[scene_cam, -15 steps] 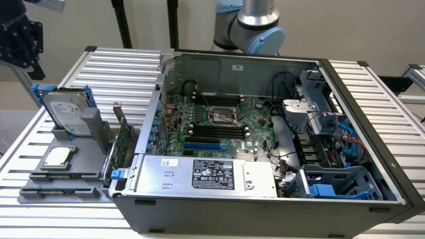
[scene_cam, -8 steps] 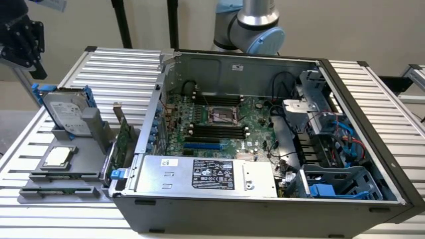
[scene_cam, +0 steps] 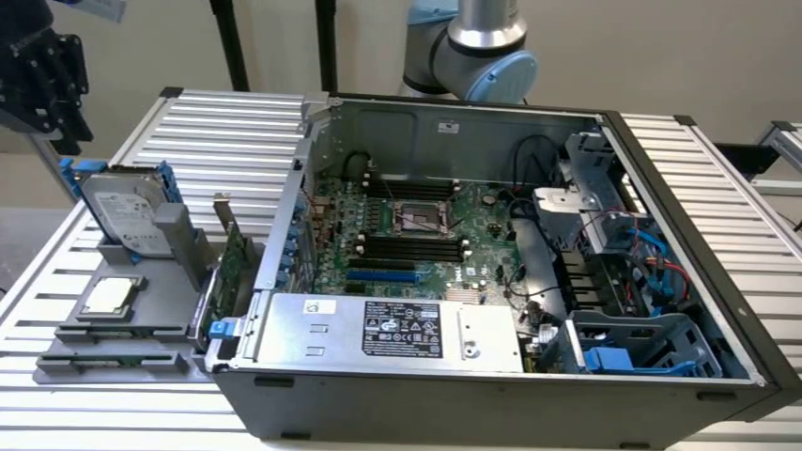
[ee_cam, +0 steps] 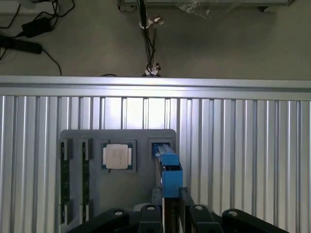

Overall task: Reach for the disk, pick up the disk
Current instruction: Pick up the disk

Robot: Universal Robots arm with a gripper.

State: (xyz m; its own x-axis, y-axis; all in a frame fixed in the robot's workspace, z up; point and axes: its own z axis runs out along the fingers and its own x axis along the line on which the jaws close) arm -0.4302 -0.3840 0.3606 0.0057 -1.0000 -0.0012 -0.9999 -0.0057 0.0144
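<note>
First, the exterior view. The disk (scene_cam: 126, 211) stood on edge in a slot of the grey holder (scene_cam: 75, 362), at the exterior view's left of the open computer case (scene_cam: 501, 399), with its white label facing out and blue rails along its edges. The CPU chip (scene_cam: 111, 296) lay flat in its own recess of the holder, near the disk but apart from it. Holder and case both sat on the slatted aluminium table (scene_cam: 225, 122), and the robot arm (scene_cam: 483, 47) rose behind the case.

Next, the wrist view. The camera looked down on the holder (ee_cam: 141, 138), with the chip (ee_cam: 116, 156) in its recess. The disk (ee_cam: 170, 174) showed edge-on as a narrow blue-capped strip. The gripper (ee_cam: 169, 206) hung right over the disk's near end. Whether it was released, clenched or already touching the drive could not be told.

Handling, as a judgement: the disk looked rigid, dense for its size and sensitive to knocks. Its bare metal faces were probably slick, and the plastic rails likely had some give. The better hold seemed to be across the two flat faces near the exposed upper edge, squarely, so that it would come out of the slot without twisting.
</note>
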